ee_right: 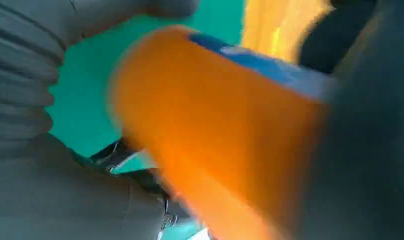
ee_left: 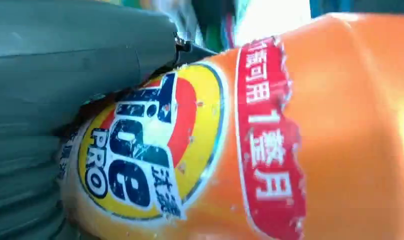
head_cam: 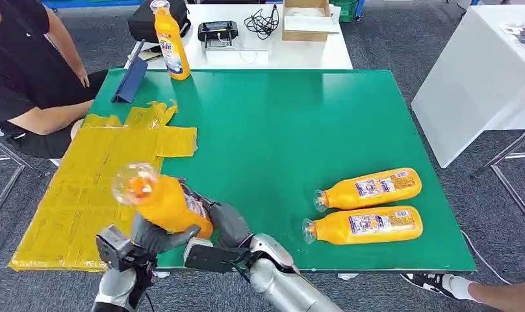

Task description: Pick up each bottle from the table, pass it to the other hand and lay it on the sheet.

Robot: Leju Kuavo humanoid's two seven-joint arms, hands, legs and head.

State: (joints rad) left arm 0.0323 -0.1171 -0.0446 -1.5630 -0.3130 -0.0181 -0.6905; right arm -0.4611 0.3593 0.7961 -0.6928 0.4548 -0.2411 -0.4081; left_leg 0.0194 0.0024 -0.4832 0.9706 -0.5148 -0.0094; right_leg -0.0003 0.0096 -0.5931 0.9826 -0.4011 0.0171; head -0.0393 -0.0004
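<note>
Green tabletop (head_cam: 279, 130), yellow crinkled sheet (head_cam: 84, 188) along its left edge. Seated person in black (head_cam: 19, 71) just beside the sheet's far end; blue folder (head_cam: 130, 81) and one upright orange bottle (head_cam: 171, 45) at the far left corner. Two more orange bottles lying on their sides near the right front edge, parallel, caps pointing left: rear lying bottle (head_cam: 370, 188), front lying bottle (head_cam: 364, 225). A white table (head_cam: 273, 45) behind carries a black bag, cables and a box.

Held bottle (head_cam: 161, 201) is off the tabletop at the front edge, over the sheet/green boundary, tilted, clear cap toward the camera. Left robot hand (head_cam: 149, 237) wraps it from below; right robot hand (head_cam: 229, 224) is open at its base end. Only the left has fingers curled on it. Glossy orange plastic, peeling Tide label (ee_left: 150, 150) in the left wrist view; right wrist view blurred.
</note>
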